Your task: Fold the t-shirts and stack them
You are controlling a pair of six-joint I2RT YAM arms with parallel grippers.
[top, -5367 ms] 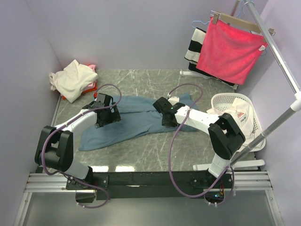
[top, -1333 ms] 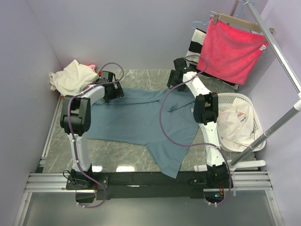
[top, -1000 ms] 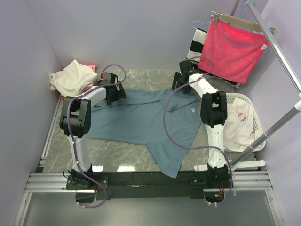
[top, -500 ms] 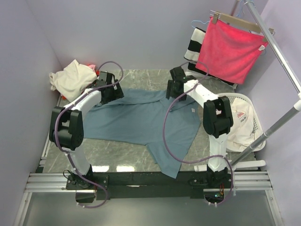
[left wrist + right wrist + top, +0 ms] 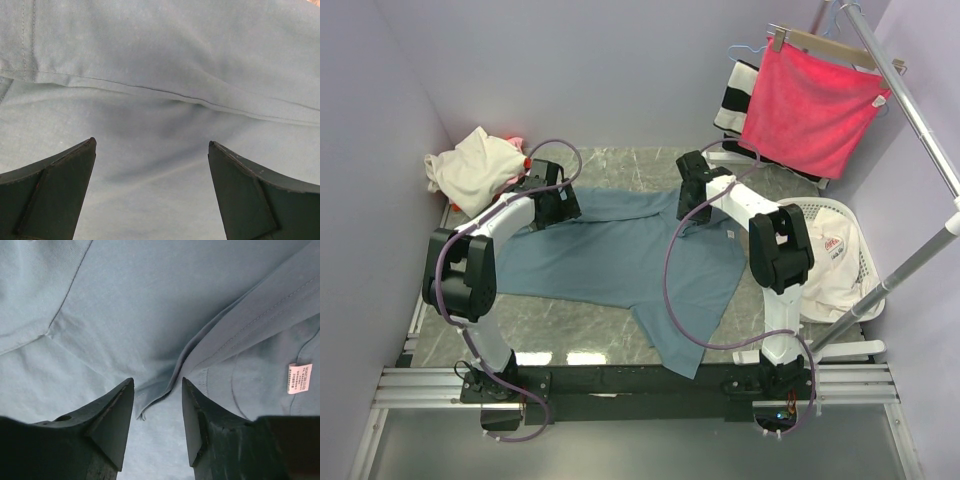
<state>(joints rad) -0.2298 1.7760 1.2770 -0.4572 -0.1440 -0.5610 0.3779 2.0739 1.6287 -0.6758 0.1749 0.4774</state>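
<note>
Now the blue-grey shirt (image 5: 620,255) lies spread flat on the table (image 5: 620,165). Over its far left edge hangs the left gripper (image 5: 150,145), fingers wide apart and holding nothing. Over its far right part the right gripper (image 5: 157,382) shows a narrower gap, and a folded edge of the cloth lies between the fingers, unpinched. A cream shirt (image 5: 470,168) is heaped off its far left corner. A white printed shirt (image 5: 825,250) sits in a basket (image 5: 788,210) to its right.
</note>
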